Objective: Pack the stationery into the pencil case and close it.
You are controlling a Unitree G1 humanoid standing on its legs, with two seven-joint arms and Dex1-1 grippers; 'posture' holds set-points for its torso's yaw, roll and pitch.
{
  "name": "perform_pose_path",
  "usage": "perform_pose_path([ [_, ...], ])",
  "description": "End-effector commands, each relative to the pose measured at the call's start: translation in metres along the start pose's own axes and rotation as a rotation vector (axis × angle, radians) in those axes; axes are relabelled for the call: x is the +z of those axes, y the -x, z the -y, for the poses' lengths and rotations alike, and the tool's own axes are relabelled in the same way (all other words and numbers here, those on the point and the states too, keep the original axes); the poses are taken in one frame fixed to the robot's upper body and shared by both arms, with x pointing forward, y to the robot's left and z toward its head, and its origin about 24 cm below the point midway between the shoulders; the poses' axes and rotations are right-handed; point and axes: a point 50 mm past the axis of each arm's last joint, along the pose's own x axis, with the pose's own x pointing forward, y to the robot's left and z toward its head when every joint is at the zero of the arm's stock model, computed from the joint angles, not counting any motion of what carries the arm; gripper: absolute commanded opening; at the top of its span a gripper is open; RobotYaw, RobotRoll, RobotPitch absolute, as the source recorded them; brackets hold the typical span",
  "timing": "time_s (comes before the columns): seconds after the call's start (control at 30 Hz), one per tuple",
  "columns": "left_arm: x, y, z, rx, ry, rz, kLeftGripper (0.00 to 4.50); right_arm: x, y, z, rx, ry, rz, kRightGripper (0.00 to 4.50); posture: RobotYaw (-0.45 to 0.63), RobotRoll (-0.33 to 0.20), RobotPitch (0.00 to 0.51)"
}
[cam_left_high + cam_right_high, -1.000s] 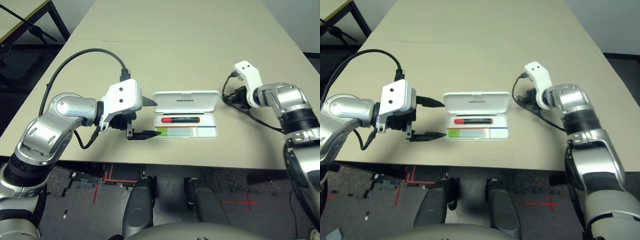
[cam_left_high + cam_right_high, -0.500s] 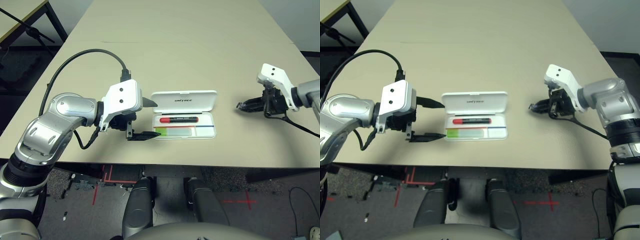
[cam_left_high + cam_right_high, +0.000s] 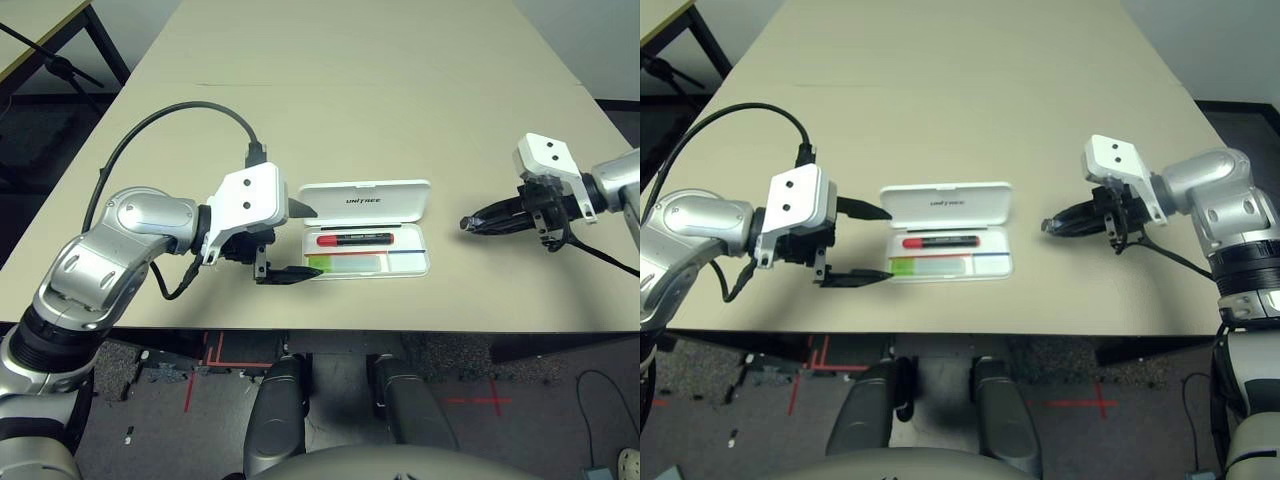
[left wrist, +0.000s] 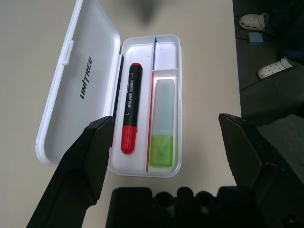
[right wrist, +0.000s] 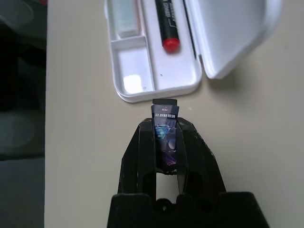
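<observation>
Since the earlier frame, the right black two-finger pincer [image 5: 165, 122] has lifted and swung away from the case, at its three o'clock, closed on a tiny dark, glossy-printed block [image 5: 166, 137], gripped by its sides probably so its end can enter the bare near-right compartment. Near to far in the flat white plastic case [image 3: 424, 240] lie a smooth lime-and-translucent highlighter [image 4: 162, 128], then a cylindrical red-and-black marker [image 4: 131, 107], and the rounded lid [image 3: 365, 203] open at twelve. The left pincer [image 3: 318, 243], at nine, stands wide and empty, perhaps to steady the case.
</observation>
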Motion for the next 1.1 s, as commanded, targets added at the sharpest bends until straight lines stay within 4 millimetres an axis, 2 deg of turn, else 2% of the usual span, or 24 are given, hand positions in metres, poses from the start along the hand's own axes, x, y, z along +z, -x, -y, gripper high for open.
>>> perform_pose_path([
  [0.03,0.001,0.0,0.002,-0.007,-0.005,-0.016,4.5,0.01,-0.008,-0.005,0.065,0.044,0.001,0.3,0.11,0.0,0.173],
  [0.3,0.0,-0.002,0.003,-0.004,-0.001,-0.016,4.5,0.021,-0.029,-0.007,0.144,0.114,-0.004,0.3,0.12,0.0,0.174],
  [0.47,0.0,-0.002,0.004,0.002,0.0,-0.015,4.5,0.019,-0.06,-0.009,0.178,0.138,0.027,0.3,0.14,0.0,0.174],
  [0.6,0.0,-0.001,0.005,0.009,0.004,-0.02,4.5,0.017,-0.072,-0.01,0.19,0.143,0.023,0.3,0.15,0.0,0.174],
  [1.07,0.001,0.001,0.006,0.02,0.008,-0.029,4.5,0.013,-0.078,-0.013,0.183,0.153,0.011,0.3,0.15,0.0,0.172],
  [1.1,0.001,0.001,0.006,0.019,0.008,-0.029,4.5,0.013,-0.077,-0.013,0.174,0.156,0.008,0.65,0.14,0.0,0.172],
])
